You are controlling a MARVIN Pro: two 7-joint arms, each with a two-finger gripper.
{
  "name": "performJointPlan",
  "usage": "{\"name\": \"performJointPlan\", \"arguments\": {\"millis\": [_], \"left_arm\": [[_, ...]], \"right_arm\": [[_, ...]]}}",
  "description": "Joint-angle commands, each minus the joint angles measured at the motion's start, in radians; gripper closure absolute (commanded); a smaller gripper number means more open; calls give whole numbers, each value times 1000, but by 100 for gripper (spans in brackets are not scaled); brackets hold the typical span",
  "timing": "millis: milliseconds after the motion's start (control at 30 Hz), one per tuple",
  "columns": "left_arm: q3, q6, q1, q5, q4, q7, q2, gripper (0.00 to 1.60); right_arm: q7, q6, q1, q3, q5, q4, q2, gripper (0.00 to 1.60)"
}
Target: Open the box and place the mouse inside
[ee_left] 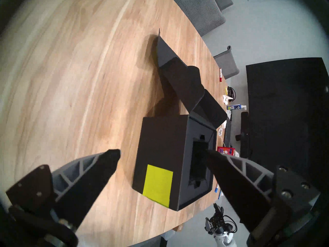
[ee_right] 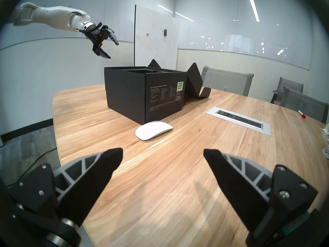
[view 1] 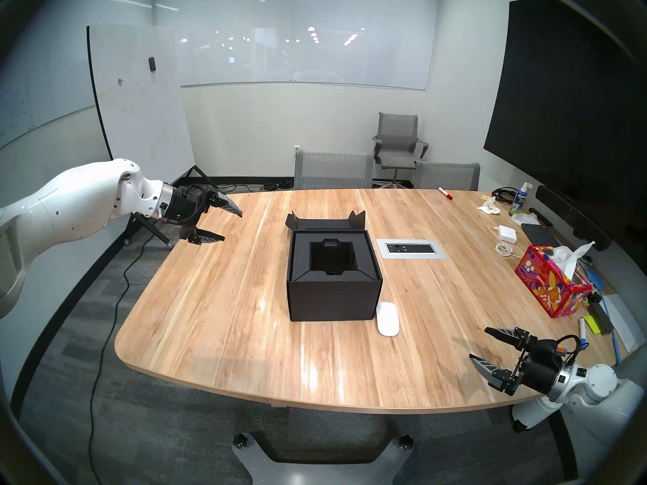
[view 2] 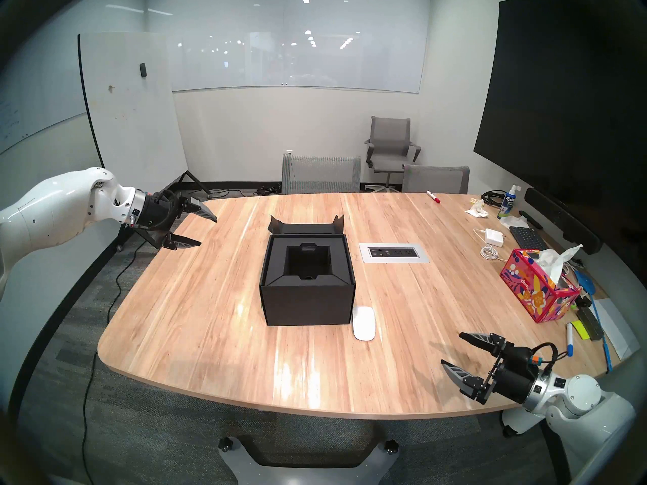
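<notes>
The black box point(view 1: 334, 284) sits open in the middle of the desk point(view 1: 217, 319), with bare wood all around. The white mouse point(view 1: 388, 318) lies just beside its near right corner. The right tool point(view 1: 479, 344) is spread wide and empty, near the mouse. The left tool point(view 1: 227, 225) hangs wide and empty by the left edge.

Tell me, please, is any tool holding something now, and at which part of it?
Nothing is held. The left tool and the right tool both stand open and empty, apart from the box and the mouse.
</notes>
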Motion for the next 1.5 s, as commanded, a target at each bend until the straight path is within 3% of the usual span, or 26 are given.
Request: {"name": "performJointPlan", "arguments": {"millis": [0,500,867,1133,1467], "left_arm": [[-12,-1,-7,69,-56,-104,101,0],[-17,-1,23,262,-114,-314,180,0],[-18,-1,18,468,-148,-485,212,0],[-19,-33,22,592,-154,-600,222,0],[-13,-119,36,762,-150,-769,224,0]], "right_arm": [[0,-1,2,2,1,-2,1,0],[0,-1,2,2,1,-1,1,0],[0,-1,2,2,1,-2,0,0],[0,-1,2,2,1,-2,0,0],[0,-1,2,3,1,-2,0,0]]}}
